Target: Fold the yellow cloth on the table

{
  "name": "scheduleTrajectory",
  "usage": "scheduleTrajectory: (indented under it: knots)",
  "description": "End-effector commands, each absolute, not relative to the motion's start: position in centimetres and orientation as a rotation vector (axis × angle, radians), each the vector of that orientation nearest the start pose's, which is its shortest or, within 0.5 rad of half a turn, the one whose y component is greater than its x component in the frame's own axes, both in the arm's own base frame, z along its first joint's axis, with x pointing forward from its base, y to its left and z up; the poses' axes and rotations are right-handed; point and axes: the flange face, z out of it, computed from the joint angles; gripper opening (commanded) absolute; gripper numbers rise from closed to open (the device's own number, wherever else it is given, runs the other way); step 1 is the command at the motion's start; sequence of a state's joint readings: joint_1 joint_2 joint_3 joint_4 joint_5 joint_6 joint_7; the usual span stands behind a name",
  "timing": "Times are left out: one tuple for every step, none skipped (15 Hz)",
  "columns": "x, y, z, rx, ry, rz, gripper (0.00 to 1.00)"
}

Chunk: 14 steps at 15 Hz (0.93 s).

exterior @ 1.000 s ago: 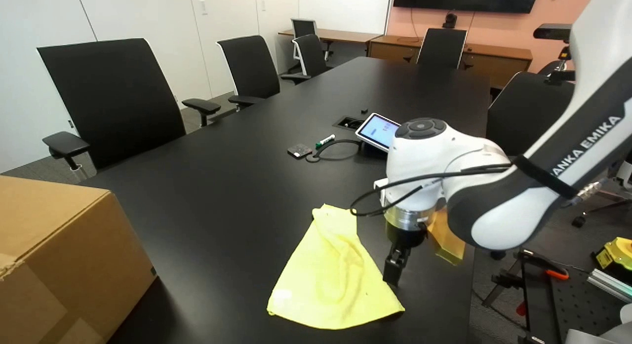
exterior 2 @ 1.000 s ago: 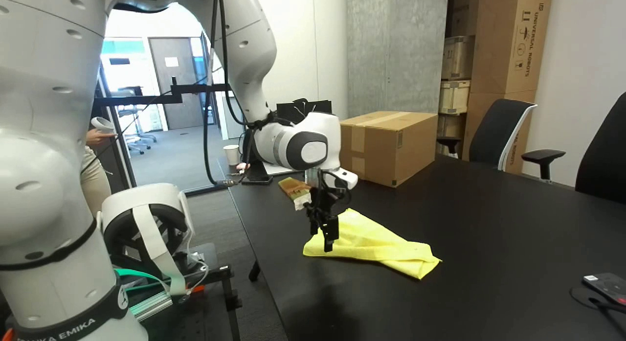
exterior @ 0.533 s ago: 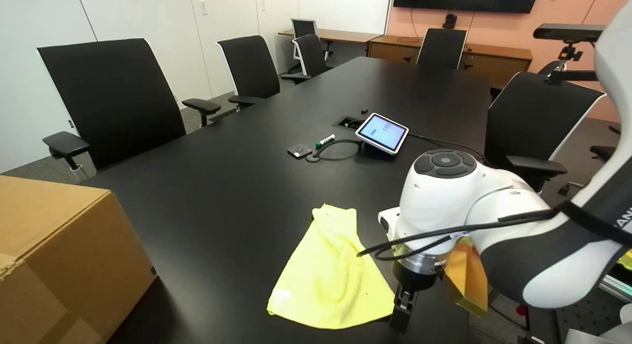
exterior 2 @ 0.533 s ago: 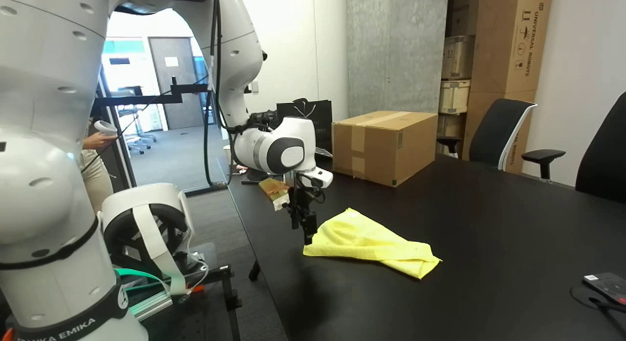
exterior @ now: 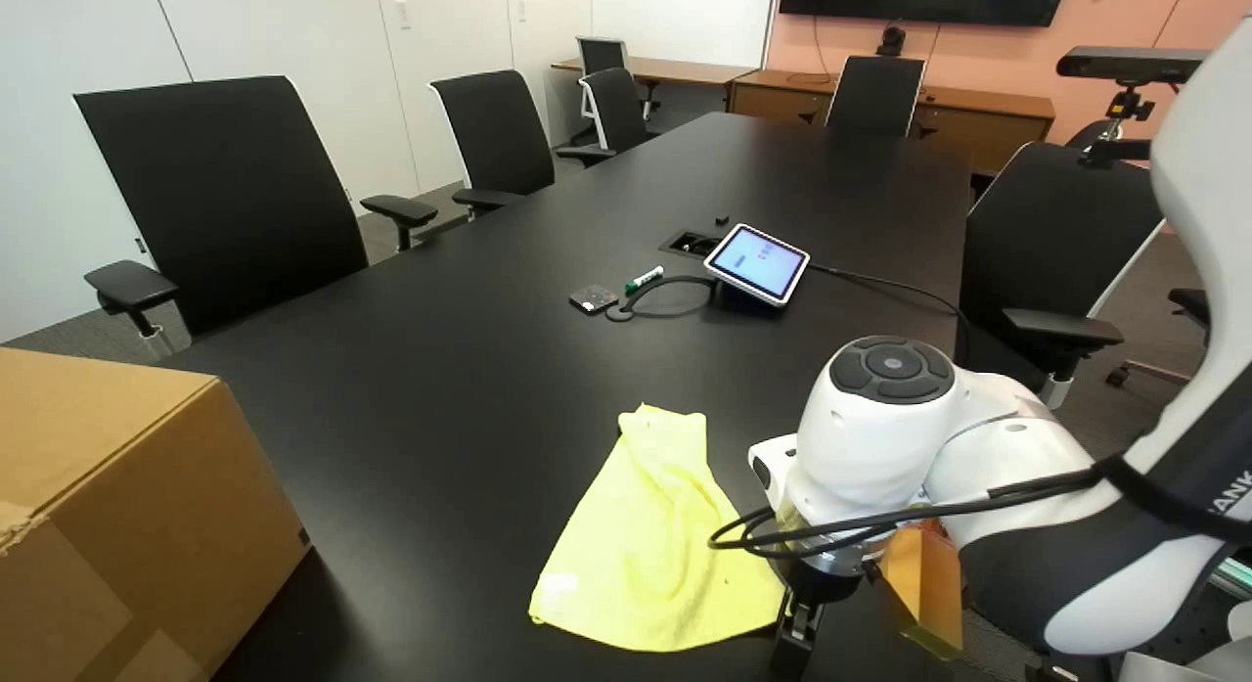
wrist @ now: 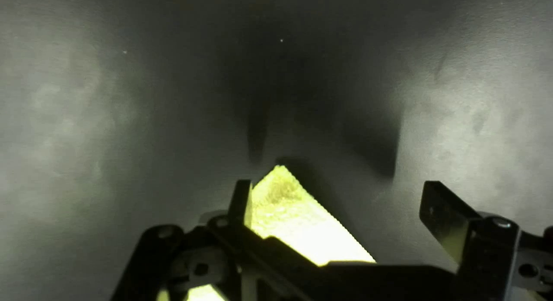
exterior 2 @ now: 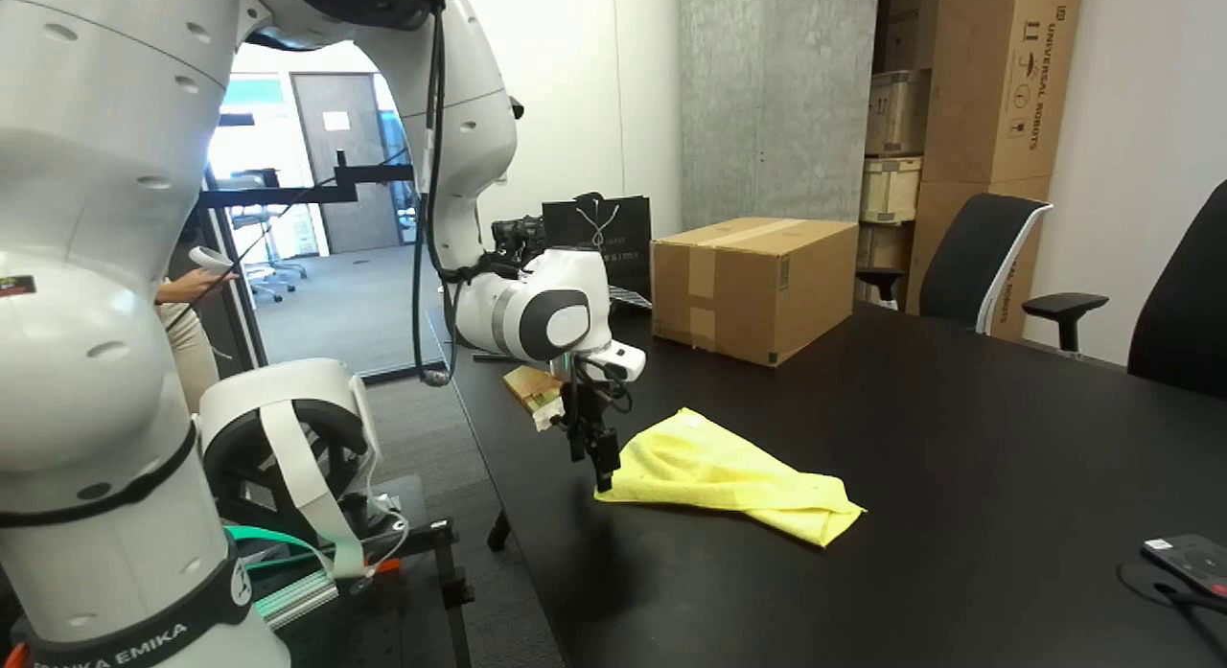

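The yellow cloth (exterior: 650, 545) lies on the dark table, narrow and gathered at one end, spread wide at the other; it also shows in an exterior view (exterior 2: 729, 476). My gripper (exterior: 792, 648) is low at a corner of the cloth's wide end, seen also in an exterior view (exterior 2: 594, 462). In the wrist view my gripper (wrist: 337, 191) is open, with a cloth corner (wrist: 298, 219) between its fingers, close by the left finger. The right finger is well apart from the cloth. Whether the fingertips touch the table cannot be told.
A cardboard box (exterior: 147, 506) stands on the table across from the arm. A tablet (exterior: 758, 263), a green marker (exterior: 645, 279) and a small dark box (exterior: 593, 299) lie farther along. A remote (exterior 2: 1193, 563) shows at a table edge. Chairs surround the table.
My gripper has moved from beside the cloth to its wide-end corner, toward the robot's side of the table, then sunk slightly. The cloth has not moved.
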State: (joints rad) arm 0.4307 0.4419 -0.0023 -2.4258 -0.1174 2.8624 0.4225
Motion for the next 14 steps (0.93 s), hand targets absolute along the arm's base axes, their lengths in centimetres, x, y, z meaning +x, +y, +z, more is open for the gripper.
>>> scheduleTrajectory:
  knots:
    - [43.8,20.6,12.1,-3.186,-0.207,-0.088,1.00]
    - [43.8,20.5,12.0,-3.191,-0.213,-0.094,1.00]
    - [44.0,20.4,11.9,-3.196,-0.215,-0.107,1.00]
    - [44.1,20.3,11.9,-3.198,-0.217,-0.115,1.00]
    - [44.2,20.2,11.9,-3.201,-0.219,-0.126,1.00]
    - [44.3,20.2,11.9,-3.203,-0.221,-0.136,1.00]
    - [44.4,20.1,12.0,-3.205,-0.224,-0.146,1.00]
    - [44.5,20.0,12.0,-3.207,-0.226,-0.152,1.00]
    - [44.7,19.9,12.0,-3.210,-0.221,-0.159,1.00]
    - [44.7,19.8,12.1,-3.210,-0.220,-0.166,1.00]
    - [44.8,19.6,12.0,-3.206,-0.210,-0.169,1.00]
    - [44.9,19.4,11.9,-3.207,-0.206,-0.171,1.00]
    - [44.9,19.2,11.7,-3.206,-0.200,-0.164,1.00]
    - [44.9,19.1,11.6,-3.207,-0.197,-0.161,1.00]
